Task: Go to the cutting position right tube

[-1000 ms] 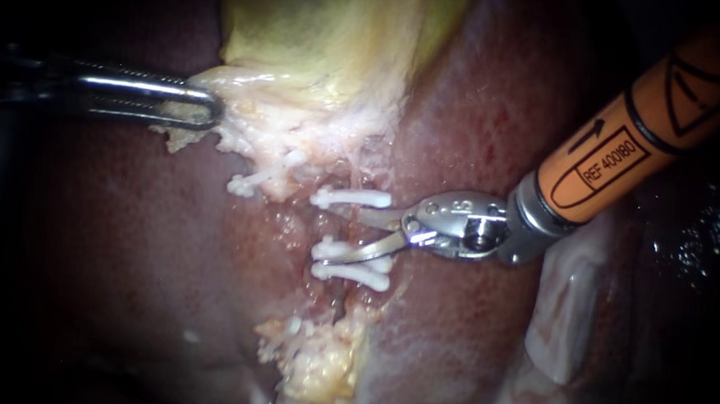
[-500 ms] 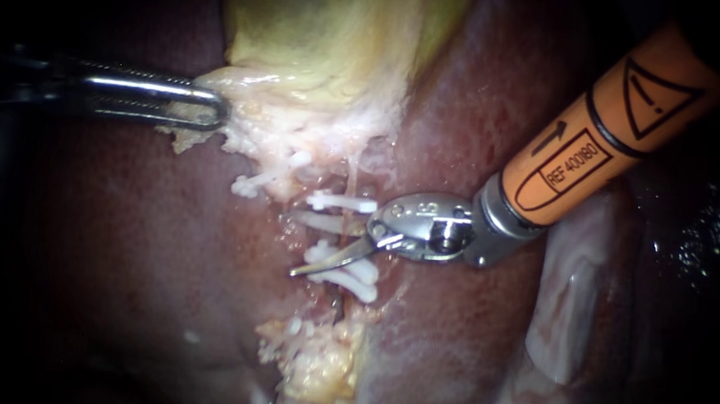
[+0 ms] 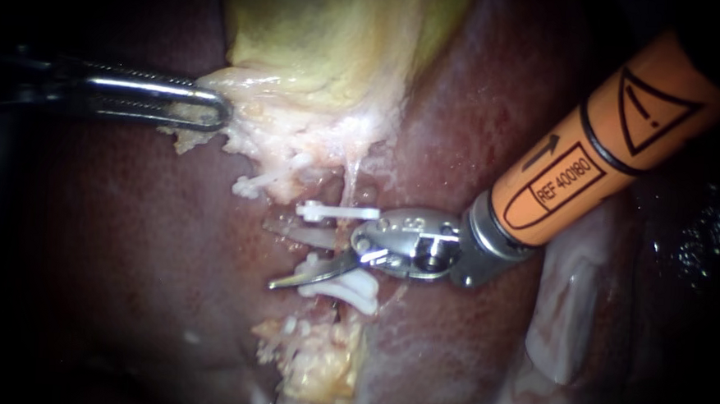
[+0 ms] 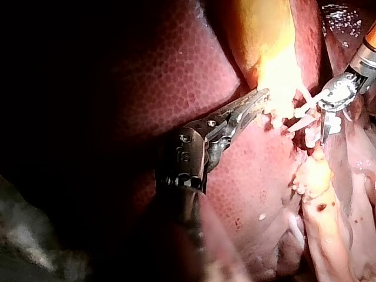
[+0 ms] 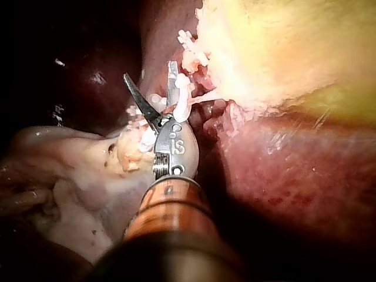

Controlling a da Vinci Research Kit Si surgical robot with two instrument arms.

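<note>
Right tube (image 3: 349, 181) | right instrument (image 3: 272, 253) blades apart between clips (image 3: 335, 212) | left instrument (image 3: 209, 108) grips gallbladder (image 3: 327, 44)

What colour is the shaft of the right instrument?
The right instrument's shaft is orange, clearest in endoscope view.

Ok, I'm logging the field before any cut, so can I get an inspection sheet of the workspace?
Surface: liver, dark red, under everything.
Job's things: upper clip and lower clips on a thin pale tube; gallbladder above.
Clutter: yellowish lumpy tissue below the clips.
Instruments: left instrument shut on the gallbladder's pale edge; right instrument open, blades reaching between the clips.
Cables: nothing seen.
Surroundings: dark; nothing seen.
</note>
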